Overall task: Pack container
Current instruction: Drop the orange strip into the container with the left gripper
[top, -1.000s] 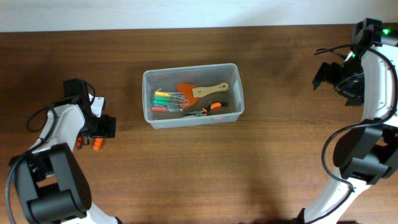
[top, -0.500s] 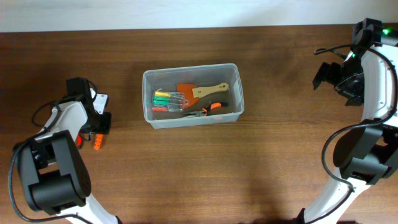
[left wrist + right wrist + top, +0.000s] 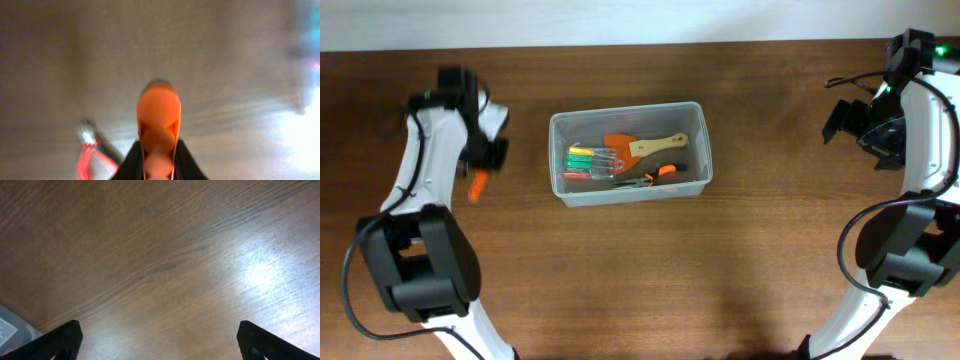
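The container, a clear shallow bin, stands at the table's middle. Inside lie an orange scraper with a wooden handle, orange-handled pliers and a pack of coloured pieces. Left of the bin, my left gripper is shut on a small orange tool that hangs above the wood. In the blurred left wrist view the orange tool sticks out from between the black fingers of that gripper. My right gripper stands open over bare table at the far right, nothing between its fingers.
A blurred red and black object shows at the lower left of the left wrist view. A corner of the container appears at the left edge of the right wrist view. The right arm rises along the table's right side.
My left gripper has shut on the orange tool, lifted it off the table and swung it back and rightward, nearer the container. The right arm has not moved.
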